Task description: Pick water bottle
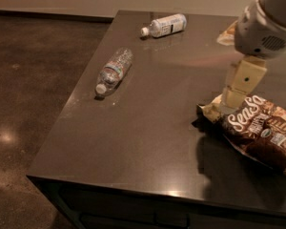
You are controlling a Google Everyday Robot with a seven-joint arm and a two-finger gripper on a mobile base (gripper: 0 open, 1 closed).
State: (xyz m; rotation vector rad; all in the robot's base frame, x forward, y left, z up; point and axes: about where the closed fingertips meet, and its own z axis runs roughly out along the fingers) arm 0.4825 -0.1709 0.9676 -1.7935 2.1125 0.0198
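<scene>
The water bottle (113, 71) lay on its side near the table's (148, 142) ten o'clock edge, well apart from the gripper (231, 98) at three o'clock, whose open-or-closed state I could not tell.

Your end effector (232, 98), at the right, is cream and blocky with one dark dot; the arm housing (263, 25) above is rounded, pale grey, grilled.

Glossy table (148, 147) (matt claw (228, 102) above bag (262, 133))
</scene>
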